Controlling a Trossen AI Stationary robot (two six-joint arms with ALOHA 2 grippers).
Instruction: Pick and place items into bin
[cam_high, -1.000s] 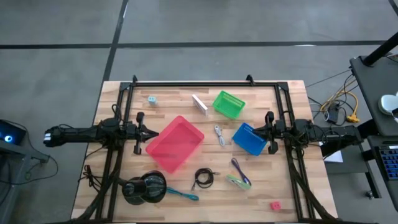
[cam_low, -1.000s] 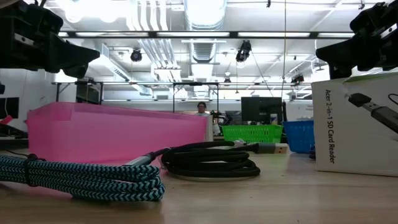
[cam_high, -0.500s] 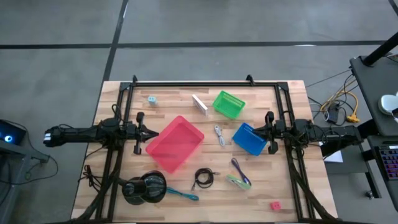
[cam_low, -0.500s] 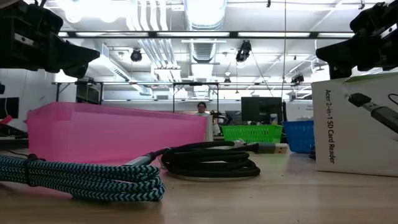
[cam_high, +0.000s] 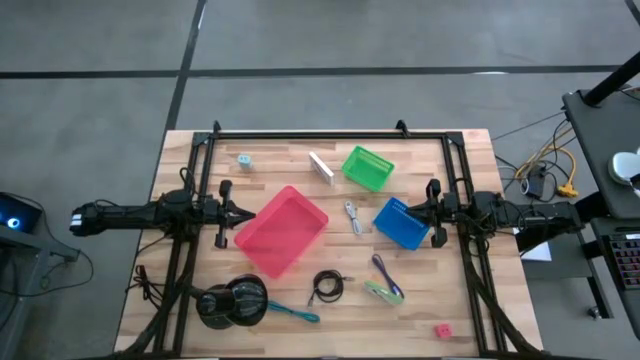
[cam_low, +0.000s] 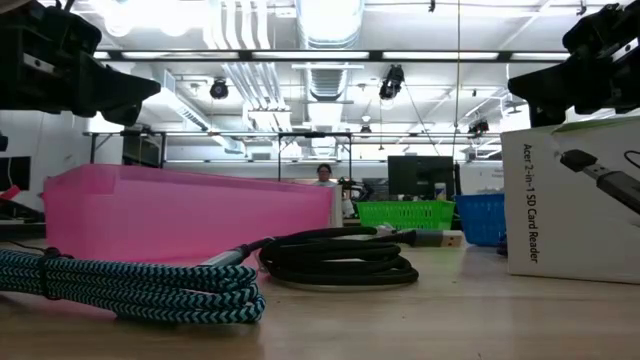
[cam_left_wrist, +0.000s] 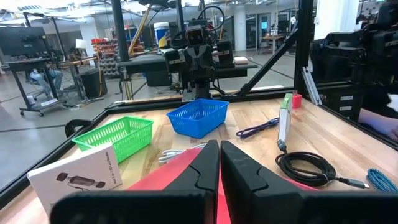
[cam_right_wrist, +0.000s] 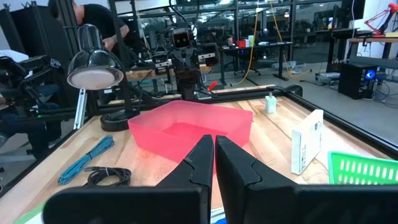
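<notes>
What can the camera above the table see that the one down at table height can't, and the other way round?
Only the high view shows the red block, the light-blue block and the purple cord. Only the low view shows the ceiling lights and the lettering on the white box. Both show the pink bin, green basket, blue basket and black cord.

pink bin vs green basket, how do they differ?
The pink bin is solid-walled, larger, and sits mid-table by the left gripper. The green basket is mesh-walled, smaller, and sits nearer the far edge. Both look empty and lie skewed to the table edges.
</notes>
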